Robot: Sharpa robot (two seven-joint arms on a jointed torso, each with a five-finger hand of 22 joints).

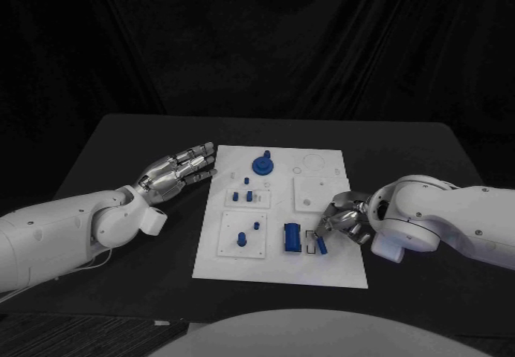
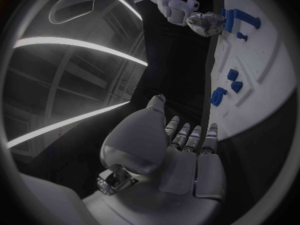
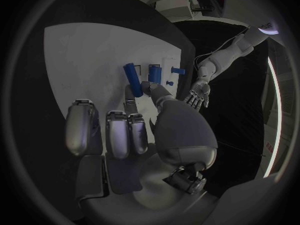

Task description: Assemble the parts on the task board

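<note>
The white task board [image 1: 322,175] lies in the middle of the table. On it are a round blue knob [image 1: 263,163], small blue pieces [image 1: 242,196], a blue peg [image 1: 240,239] and a blue block [image 1: 291,236]. My right hand [image 1: 344,223] is over the board's right edge, thumb and a finger pinching the far end of a slim blue bar [image 1: 321,245] [image 3: 132,74] beside a dark slot. My left hand [image 1: 177,172] [image 2: 187,145] hovers flat and open just off the board's left edge, holding nothing.
The black table [image 1: 129,141] has bare room on all sides of the board. In the left wrist view the board [image 2: 269,100] shows small blue pieces [image 2: 234,80], with the right hand [image 2: 204,23] at its far side.
</note>
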